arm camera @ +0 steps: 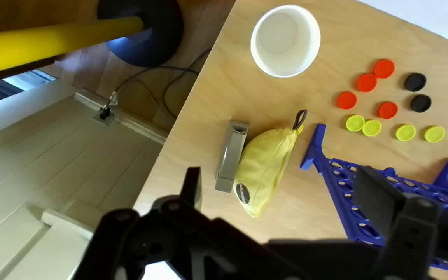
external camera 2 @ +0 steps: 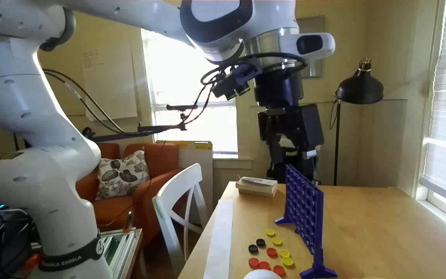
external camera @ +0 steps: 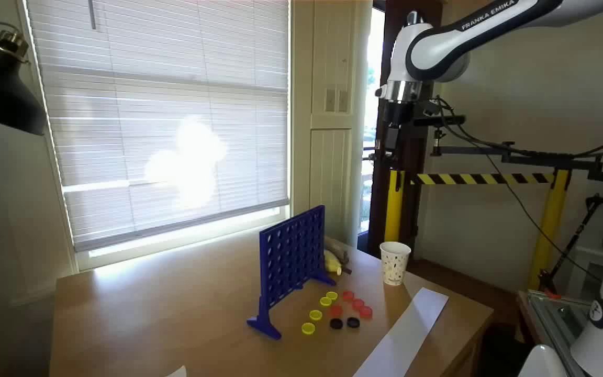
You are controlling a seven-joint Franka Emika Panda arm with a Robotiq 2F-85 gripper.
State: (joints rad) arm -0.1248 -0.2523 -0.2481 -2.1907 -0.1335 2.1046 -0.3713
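My gripper [arm camera: 280,184] is open and hangs high above the table, with nothing between its fingers. In the wrist view a yellow banana-shaped pouch [arm camera: 265,167] lies on the table below the gap, beside a narrow grey block [arm camera: 231,155]. A blue upright grid frame [external camera: 293,254] stands on the table; in the wrist view my right-hand finger [arm camera: 379,198] covers part of it. Red discs [arm camera: 347,100], yellow discs [arm camera: 405,132] and two black discs [arm camera: 420,103] lie flat near the frame. A paper cup [arm camera: 286,41] stands upright near the table edge, looking hollow inside.
A white paper strip [external camera 2: 219,240] runs along the table edge, with a white chair [external camera 2: 184,209] beside it. Books [external camera 2: 257,186] lie at a table corner. A black lamp [external camera 2: 359,87], a window blind [external camera: 165,120] and a yellow post [external camera: 394,209] stand around the table.
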